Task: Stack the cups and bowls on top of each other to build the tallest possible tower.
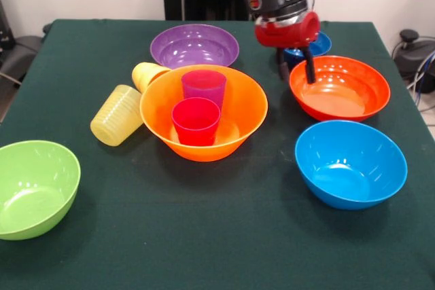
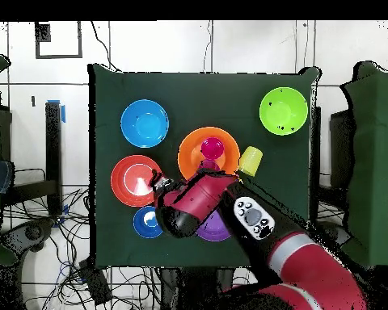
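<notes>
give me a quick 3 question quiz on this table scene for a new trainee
1. True or false: the red-pink cup stands inside the largest orange-yellow bowl.
2. Which bowl does the gripper hang over at its far rim? A) lime green bowl B) red-orange bowl C) light blue bowl
3. Fill in: the ribbed pale yellow cup lies on its ____ on the table, beside the largest bowl.

Key
1. True. The translucent purple cup stands in there too, behind it.
2. B
3. side
</notes>
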You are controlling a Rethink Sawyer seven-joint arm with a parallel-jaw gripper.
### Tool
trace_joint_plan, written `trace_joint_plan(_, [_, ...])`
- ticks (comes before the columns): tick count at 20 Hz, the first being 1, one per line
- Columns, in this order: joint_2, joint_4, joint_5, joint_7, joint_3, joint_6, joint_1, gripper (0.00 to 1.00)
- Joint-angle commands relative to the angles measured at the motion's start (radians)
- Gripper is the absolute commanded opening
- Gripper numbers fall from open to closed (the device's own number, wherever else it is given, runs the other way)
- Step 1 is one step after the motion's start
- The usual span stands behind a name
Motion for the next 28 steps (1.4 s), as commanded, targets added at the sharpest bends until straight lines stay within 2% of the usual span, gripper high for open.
trace_joint_plan(1, [0.068, 0.042, -0.095, -0.081, 0.134, 0.060, -0.053, 1.00])
trace_joint_plan(4, [0.060, 0.053, -0.076, -0.088, 0.162, 0.092, -0.075, 1.00])
trace_joint_plan(10, [0.039, 0.071, -0.072, -0.052, 0.171, 0.102, -0.062, 1.00])
trace_joint_plan(15, [0.046, 0.057, -0.108, 0.006, 0.131, 0.071, -0.007, 1.00])
trace_joint_plan(23, [0.079, 0.014, -0.078, 0.021, 0.089, 0.107, 0.004, 1.00])
trace_joint_plan(28, [0.047, 0.018, -0.068, 0.064, 0.061, 0.100, 0.022, 1.00])
